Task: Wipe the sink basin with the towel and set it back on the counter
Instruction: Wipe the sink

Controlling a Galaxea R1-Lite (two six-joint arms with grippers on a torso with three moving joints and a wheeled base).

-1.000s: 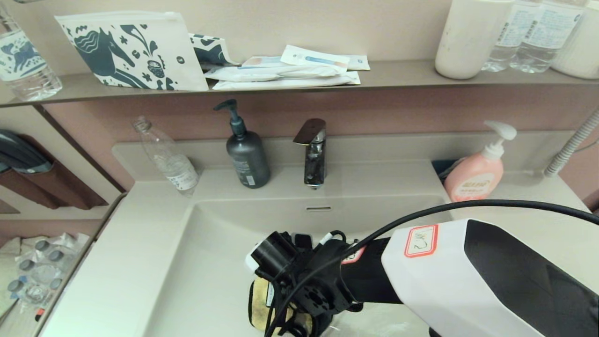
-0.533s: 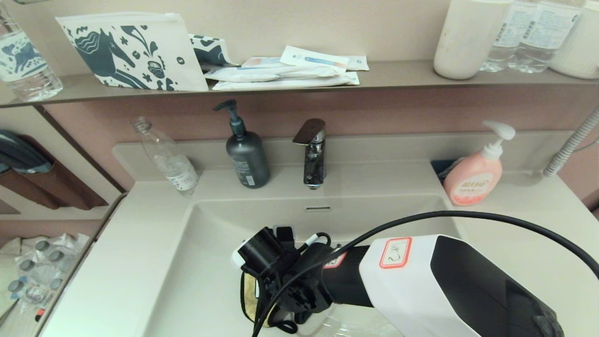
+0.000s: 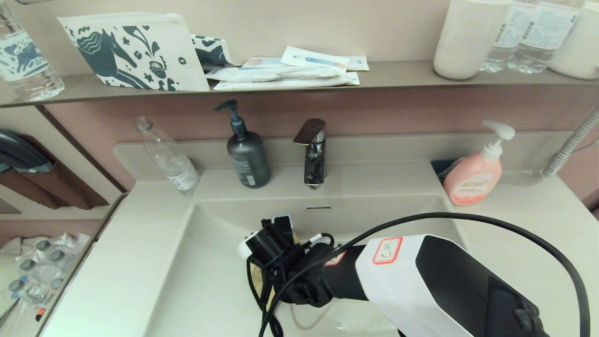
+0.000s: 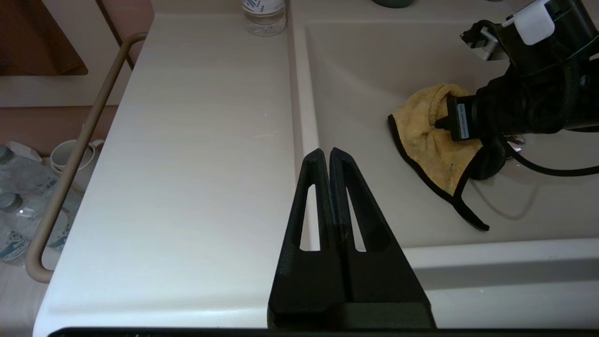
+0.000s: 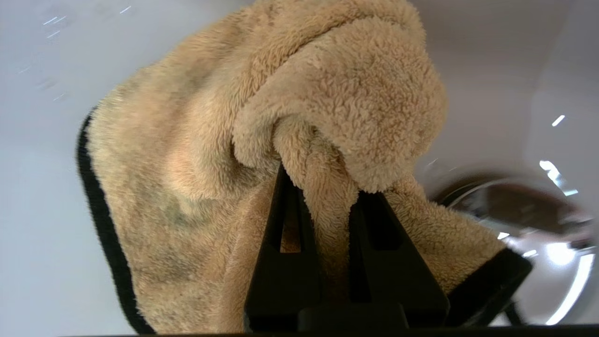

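The mustard-yellow towel [image 4: 428, 140] with black trim lies bunched on the floor of the cream-white sink basin [image 3: 210, 262], just left of the chrome drain plug [image 5: 524, 220]. My right gripper [image 5: 323, 180] is shut on a fold of the towel [image 5: 210, 140] and presses it down onto the basin floor. In the head view the wrist hides most of the towel [image 3: 255, 275]. My left gripper [image 4: 326, 152] is shut and holds nothing; it hangs parked over the front of the counter [image 4: 196, 140], by the basin's left rim.
At the back of the counter stand a clear bottle [image 3: 167, 157], a grey pump bottle [image 3: 247, 157], the faucet [image 3: 312, 152] and a pink soap dispenser [image 3: 475, 178]. A brown-grey shelf [image 3: 398, 75] with packets runs above. A rail [image 4: 75, 154] borders the counter's left side.
My right gripper has dragged the towel across the basin floor, first to the left, then away from the front edge toward the faucet. The left arm has not moved.
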